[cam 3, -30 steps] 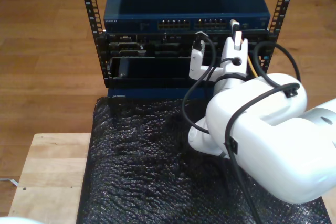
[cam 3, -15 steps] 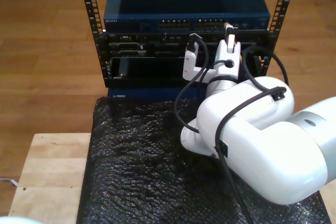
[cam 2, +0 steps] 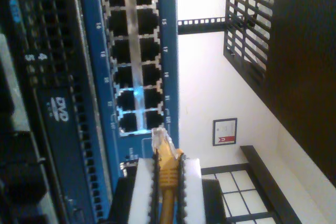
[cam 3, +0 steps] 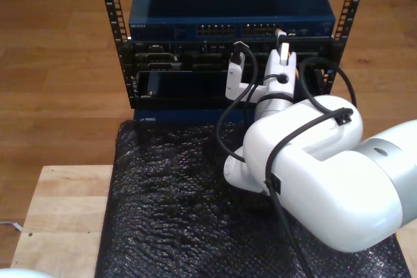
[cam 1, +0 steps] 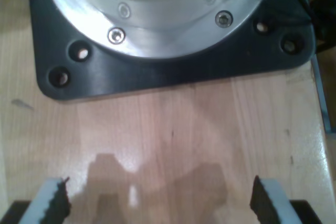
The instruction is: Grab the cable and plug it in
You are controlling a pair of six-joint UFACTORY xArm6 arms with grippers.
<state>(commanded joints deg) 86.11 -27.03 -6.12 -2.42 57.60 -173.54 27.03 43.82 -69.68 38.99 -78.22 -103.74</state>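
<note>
step: seating plug | my second gripper (cam 2: 167, 182) clenched on cable (cam 2: 168, 169) | my first gripper (cam 1: 157, 203) released | port (cam 2: 156, 119) at plug's 12 o'clock in second wrist view: push straight, no twist

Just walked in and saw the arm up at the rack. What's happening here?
My second gripper is shut on the yellow cable just behind its clear plug. The plug's tip sits close in front of the bottom ports of the blue network switch, not yet seated in one. In the exterior view that arm reaches up to the switch in the rack. My first gripper is open above a wooden tabletop, holding nothing.
</note>
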